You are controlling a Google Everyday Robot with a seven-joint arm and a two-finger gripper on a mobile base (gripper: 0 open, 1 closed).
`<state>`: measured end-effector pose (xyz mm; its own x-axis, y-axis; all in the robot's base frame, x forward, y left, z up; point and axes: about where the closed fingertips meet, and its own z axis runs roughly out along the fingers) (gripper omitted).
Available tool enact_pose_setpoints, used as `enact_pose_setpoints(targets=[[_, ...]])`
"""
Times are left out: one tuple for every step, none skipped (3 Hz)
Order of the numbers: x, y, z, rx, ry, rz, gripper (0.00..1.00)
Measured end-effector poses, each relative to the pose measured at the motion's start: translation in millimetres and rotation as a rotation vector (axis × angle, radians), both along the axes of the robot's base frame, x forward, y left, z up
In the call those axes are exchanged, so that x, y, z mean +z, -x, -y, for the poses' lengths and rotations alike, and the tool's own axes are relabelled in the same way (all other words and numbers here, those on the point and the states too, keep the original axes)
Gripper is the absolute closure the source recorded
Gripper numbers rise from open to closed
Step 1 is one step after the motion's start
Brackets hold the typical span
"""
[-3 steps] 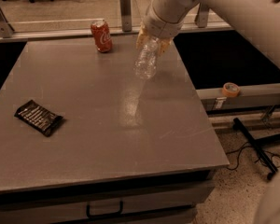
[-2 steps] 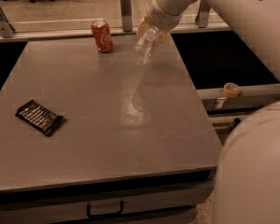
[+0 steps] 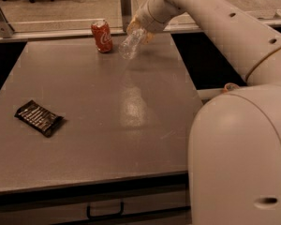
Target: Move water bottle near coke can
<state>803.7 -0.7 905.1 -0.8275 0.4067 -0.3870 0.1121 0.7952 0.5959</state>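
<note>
The coke can, red with white script, stands upright at the far edge of the grey table. My gripper is at the far edge just right of the can, shut on the water bottle. The clear bottle hangs tilted from the gripper, its free end pointing down-left toward the can. It is a short gap right of the can and seems held just above the tabletop. Its cap and label are hidden.
A flat black snack wrapper lies at the table's left side. A rail with metal posts runs behind the far edge. My arm spans the upper right, and my base fills the lower right. A drawer handle is below the front edge.
My arm has carried the bottle left and toward the far edge, so it now sits closer to the can. The can and wrapper have not moved.
</note>
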Motion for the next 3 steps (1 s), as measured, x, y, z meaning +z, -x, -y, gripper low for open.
enact_pose_setpoints(targets=[[-10, -11, -19, 0.025, -0.015, 0.009, 0.83], [-22, -12, -36, 0.046, -0.017, -0.011, 0.58], [-26, -11, -45, 0.058, -0.006, -0.019, 0.35]])
